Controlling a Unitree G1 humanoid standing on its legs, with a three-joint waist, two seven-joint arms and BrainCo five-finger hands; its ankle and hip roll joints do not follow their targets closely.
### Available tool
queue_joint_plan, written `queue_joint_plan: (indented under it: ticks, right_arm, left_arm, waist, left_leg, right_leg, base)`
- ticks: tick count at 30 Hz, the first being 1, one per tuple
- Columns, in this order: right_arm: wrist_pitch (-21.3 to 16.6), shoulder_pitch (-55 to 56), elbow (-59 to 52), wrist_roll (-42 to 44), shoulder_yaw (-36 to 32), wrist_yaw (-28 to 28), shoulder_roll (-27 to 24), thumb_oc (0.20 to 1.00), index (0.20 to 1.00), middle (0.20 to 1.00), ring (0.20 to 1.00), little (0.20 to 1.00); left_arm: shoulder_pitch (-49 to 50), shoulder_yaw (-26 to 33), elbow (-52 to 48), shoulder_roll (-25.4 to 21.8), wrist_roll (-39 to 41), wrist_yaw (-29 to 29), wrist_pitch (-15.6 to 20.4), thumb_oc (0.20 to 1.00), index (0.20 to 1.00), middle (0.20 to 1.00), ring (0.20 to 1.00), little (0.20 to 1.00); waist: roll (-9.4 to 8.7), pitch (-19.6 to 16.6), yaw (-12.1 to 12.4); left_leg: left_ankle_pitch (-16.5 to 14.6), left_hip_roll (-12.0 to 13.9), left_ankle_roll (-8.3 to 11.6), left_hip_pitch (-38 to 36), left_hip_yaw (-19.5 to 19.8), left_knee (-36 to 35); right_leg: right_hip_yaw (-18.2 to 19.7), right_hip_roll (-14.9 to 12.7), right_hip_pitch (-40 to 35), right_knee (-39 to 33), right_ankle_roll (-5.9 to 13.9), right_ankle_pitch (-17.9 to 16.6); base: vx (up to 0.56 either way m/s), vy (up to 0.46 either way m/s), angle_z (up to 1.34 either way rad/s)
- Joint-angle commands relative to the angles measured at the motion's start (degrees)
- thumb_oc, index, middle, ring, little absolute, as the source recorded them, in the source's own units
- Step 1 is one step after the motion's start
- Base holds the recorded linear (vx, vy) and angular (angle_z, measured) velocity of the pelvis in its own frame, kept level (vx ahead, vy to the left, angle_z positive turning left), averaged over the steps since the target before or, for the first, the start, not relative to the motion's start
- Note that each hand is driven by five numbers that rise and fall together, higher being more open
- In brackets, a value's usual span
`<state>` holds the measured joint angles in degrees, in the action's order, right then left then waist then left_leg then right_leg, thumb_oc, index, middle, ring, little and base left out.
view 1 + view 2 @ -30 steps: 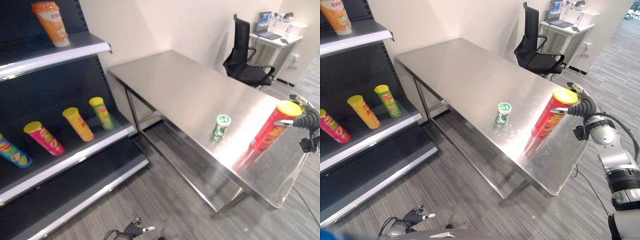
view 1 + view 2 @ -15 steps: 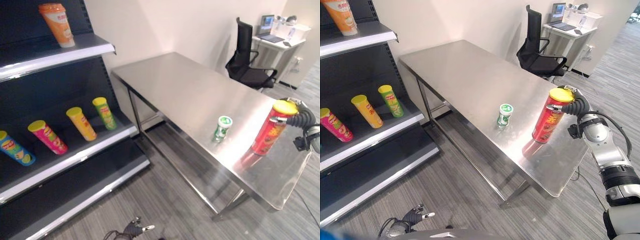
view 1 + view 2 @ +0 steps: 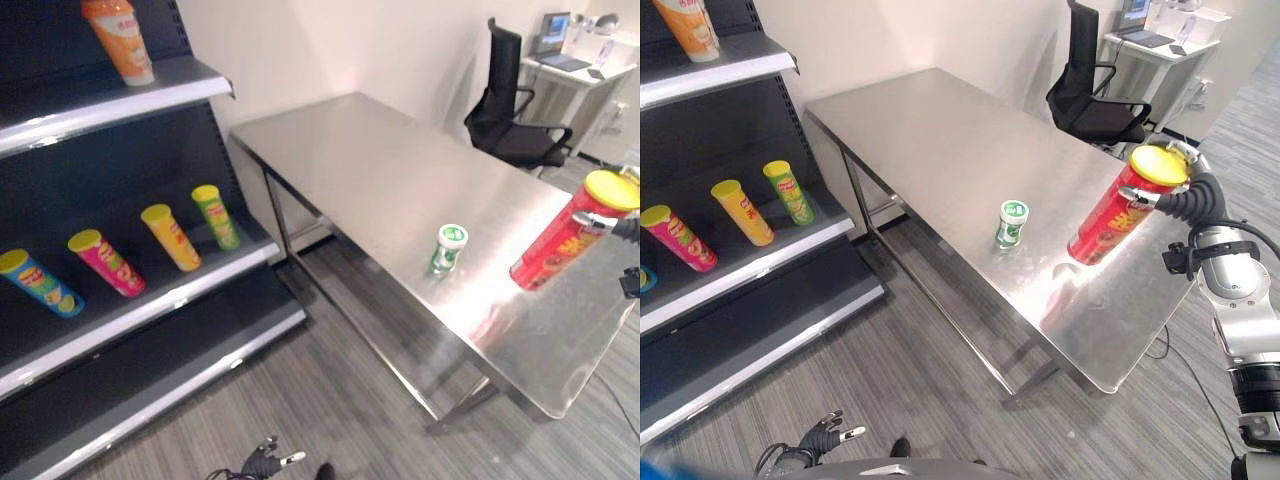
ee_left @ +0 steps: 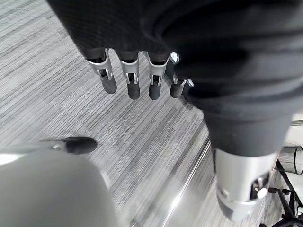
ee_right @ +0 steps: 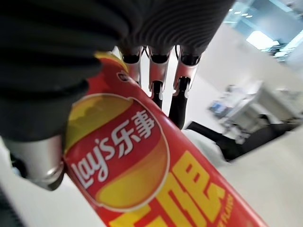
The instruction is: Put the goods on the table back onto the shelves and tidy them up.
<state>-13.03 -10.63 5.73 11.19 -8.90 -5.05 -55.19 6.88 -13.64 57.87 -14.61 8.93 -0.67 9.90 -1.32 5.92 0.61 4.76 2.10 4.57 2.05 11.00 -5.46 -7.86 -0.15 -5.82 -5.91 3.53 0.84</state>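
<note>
A tall red chip can (image 3: 1118, 213) with a yellow lid leans over the table's right end, its top tipped right. My right hand (image 3: 1190, 200) is shut on its upper part; its fingers (image 5: 156, 71) lie curled along the red can (image 5: 142, 175). A small green cup (image 3: 449, 249) stands alone on the steel table (image 3: 380, 180). My left hand (image 3: 825, 437) hangs low over the floor with relaxed fingers (image 4: 133, 82), holding nothing.
At left the dark shelf unit (image 3: 150, 310) carries green (image 3: 216, 216), yellow (image 3: 171, 236), pink (image 3: 104, 267) and blue (image 3: 40, 283) cans standing on the middle shelf, and an orange one (image 3: 120, 40) on top. Behind the table are a black office chair (image 3: 515, 110) and a desk (image 3: 575, 60).
The red can stood upright on the table; now my right hand has tipped it to the right and raised it a little. The camera has shifted slightly.
</note>
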Motion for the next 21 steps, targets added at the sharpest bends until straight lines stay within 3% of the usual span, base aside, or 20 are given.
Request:
queue_joint_plan:
  ticks: [1, 3, 4, 7, 8, 9, 10, 14, 15, 16, 17, 19, 20, 21]
  right_arm:
    - [-6.0, -5.1, -5.7, -0.4, -5.6, -3.6, -2.4, 0.2, 0.2, 0.2, 0.2, 0.2]
    - [-5.8, -4.1, -7.6, -1.4, -7.1, -4.3, -2.8, 0.2, 0.2, 0.2, 0.2, 0.2]
    - [-5.7, -2.1, -8.8, -2.3, -8.6, -4.8, -2.8, 0.2, 0.2, 0.2, 0.2, 0.2]
    - [-5.1, 0.8, -11.1, -3.6, -10.4, -4.0, -3.0, 0.2, 0.2, 0.2, 0.2, 0.2]
    - [-5.1, 1.0, -11.2, -3.6, -10.6, -4.0, -3.0, 0.2, 0.2, 0.2, 0.2, 0.2]
    - [-4.9, 1.7, -11.8, -4.0, -11.4, -4.0, -3.1, 0.2, 0.2, 0.2, 0.2, 0.2]
    - [-4.6, 2.3, -11.7, -4.5, -11.8, -4.1, -3.1, 0.2, 0.2, 0.2, 0.2, 0.2]
    - [-3.5, 3.4, -12.8, -5.8, -12.1, -3.9, -1.4, 0.2, 0.2, 0.2, 0.2, 0.2]
    - [-3.5, 3.3, -12.8, -5.9, -12.1, -3.9, -1.4, 0.2, 0.2, 0.2, 0.2, 0.2]
    - [-3.4, 2.6, -12.6, -6.5, -11.4, -4.1, -1.0, 0.2, 0.2, 0.2, 0.2, 0.2]
    - [-2.9, 0.7, -12.5, -7.4, -9.4, -4.8, -0.8, 0.2, 0.2, 0.2, 0.2, 0.2]
    - [-2.6, -1.0, -12.6, -8.7, -7.6, -5.0, -1.0, 0.2, 0.2, 0.2, 0.2, 0.2]
    - [-2.2, -1.1, -12.9, -9.6, -7.2, -5.1, -1.5, 0.2, 0.2, 0.2, 0.2, 0.2]
    - [-1.9, -0.4, -13.4, -10.1, -6.9, -4.2, -2.0, 0.2, 0.2, 0.2, 0.2, 0.2]
  left_arm:
    - [-5.4, -1.5, 1.8, -1.4, 2.3, 0.7, 2.1, 1.0, 1.0, 1.0, 1.0, 1.0]
    - [-5.8, -0.4, 2.1, -0.9, 3.0, 1.5, 2.3, 1.0, 1.0, 1.0, 1.0, 1.0]
    - [-6.0, 1.1, 3.5, -0.6, 3.4, 1.5, 2.3, 1.0, 1.0, 1.0, 1.0, 1.0]
    - [-6.2, 2.4, 5.2, -0.6, 2.2, 2.0, 2.4, 1.0, 1.0, 1.0, 1.0, 1.0]
    - [-6.2, 2.4, 5.2, -0.6, 2.1, 2.0, 2.4, 1.0, 1.0, 1.0, 1.0, 1.0]
    - [-6.3, 2.4, 5.5, -0.8, 1.2, 2.0, 2.4, 1.0, 1.0, 1.0, 1.0, 1.0]
    - [-6.2, 2.3, 5.9, -0.8, 0.1, 2.0, 2.2, 1.0, 1.0, 1.0, 1.0, 1.0]
    - [-7.2, 2.2, 7.6, -0.6, -1.6, 2.1, 1.8, 1.0, 1.0, 1.0, 1.0, 1.0]
    - [-7.3, 2.2, 7.6, -0.6, -1.6, 2.1, 1.8, 1.0, 1.0, 1.0, 1.0, 1.0]
    - [-7.9, 1.8, 7.5, -1.1, -2.0, 2.3, 2.0, 1.0, 1.0, 1.0, 1.0, 1.0]
    - [-9.0, 0.7, 6.9, -1.9, -3.0, 2.1, 2.0, 1.0, 1.0, 1.0, 1.0, 1.0]
    - [-9.7, 0.2, 6.4, -2.8, -4.2, 2.2, 1.8, 1.0, 1.0, 1.0, 1.0, 1.0]
    - [-9.9, -0.2, 6.3, -3.2, -4.6, 2.3, 1.5, 1.0, 1.0, 1.0, 1.0, 1.0]
    - [-10.1, -0.4, 5.9, -3.6, -4.9, 1.8, 1.3, 1.0, 1.0, 1.0, 1.0, 1.0]
  waist:
    - [-3.58, 1.2, 2.8]
    - [-3.55, 1.6, 2.1]
    - [-3.4, 1.7, 1.3]
    - [-3.13, 1.9, 0.3]
    - [-3.1, 1.9, 0.3]
    - [-2.39, 1.1, -0.3]
    - [-1.79, 0.4, -0.5]
    - [-2.62, -0.8, -0.3]
    - [-2.72, -0.8, -0.4]
    - [-3.45, -1.0, -0.1]
    - [-4.13, -1.1, 0.2]
    - [-4.58, -1.0, 0.0]
    - [-4.72, -1.1, -0.4]
    - [-4.64, -1.0, -1.7]
  left_leg:
    - [-3.0, 3.1, 3.0, 2.3, 1.4, 3.0]
    - [-1.9, 4.9, 3.37, 4.1, -1.7, 3.1]
    - [-0.5, 8.3, 3.99, 4.1, -7.4, 2.7]
    - [1.6, 13.5, 5.0, 3.9, -15.7, 2.4]
    - [1.7, 13.6, 5.04, 3.8, -15.7, 2.3]
    - [1.9, 15.2, 5.51, 3.1, -19.1, 1.5]
    - [1.7, 15.2, 5.34, 2.7, -20.1, 1.4]
    - [-2.8, 11.4, 3.38, 2.9, -21.0, 5.1]
    - [-2.7, 11.2, 3.21, 3.2, -21.0, 5.2]
    - [-4.3, 9.3, 2.07, 3.8, -20.8, 6.5]
    - [-6.3, 6.0, 0.18, 4.6, -20.7, 7.7]
    - [-7.5, 3.1, -1.68, 4.6, -20.3, 7.8]
    - [-7.9, 2.0, -2.32, 4.5, -19.6, 7.8]
    - [-8.1, 0.8, -3.0, 4.1, -18.5, 7.5]
  right_leg:
    - [0.1, -3.3, 0.6, 2.7, 1.99, 7.0]
    - [-2.0, -3.9, 1.0, 2.8, 2.01, 7.2]
    - [-3.7, -4.8, 0.9, 3.2, 2.46, 7.1]
    - [-7.0, -7.3, 0.1, 3.9, 3.69, 6.7]
    - [-7.0, -7.3, 0.1, 3.9, 3.7, 6.7]
    - [-8.8, -8.2, -0.2, 3.4, 4.57, 6.2]
    - [-9.3, -8.6, -0.7, 3.0, 5.04, 5.9]
    - [-10.5, -13.9, -2.2, 3.6, 7.29, 3.0]
    - [-10.5, -14.0, -2.0, 3.5, 7.37, 2.8]
    - [-10.5, -16.4, -1.7, 4.7, 8.35, 0.9]
    - [-10.3, -20.4, -0.7, 7.9, 9.49, -3.2]
    - [-9.3, -23.1, 0.8, 11.4, 9.13, -6.8]
    - [-7.1, -22.8, 1.1, 13.1, 8.8, -8.3]
    - [-2.4, -20.7, 2.4, 15.5, 7.83, -8.1]
  base:
    - [-0.14, -0.001, 1.0]
    - [-0.06, 0.133, 1.18]
    - [-0.01, 0.24, 1.16]
    - [0.02, 0.253, 0.89]
    - [0.04, 0.274, 0.9]
    - [0.11, 0.302, 0.78]
    - [0.17, 0.427, 0.48]
    - [0.14, 0.38, 0.41]
    - [0.09, 0.286, 0.14]
    - [0.09, 0.428, 0.26]
    - [0.12, 0.545, 0.44]
    - [0.12, 0.428, 0.68]
    - [0.17, 0.336, 0.6]
    - [0.16, 0.307, 0.6]
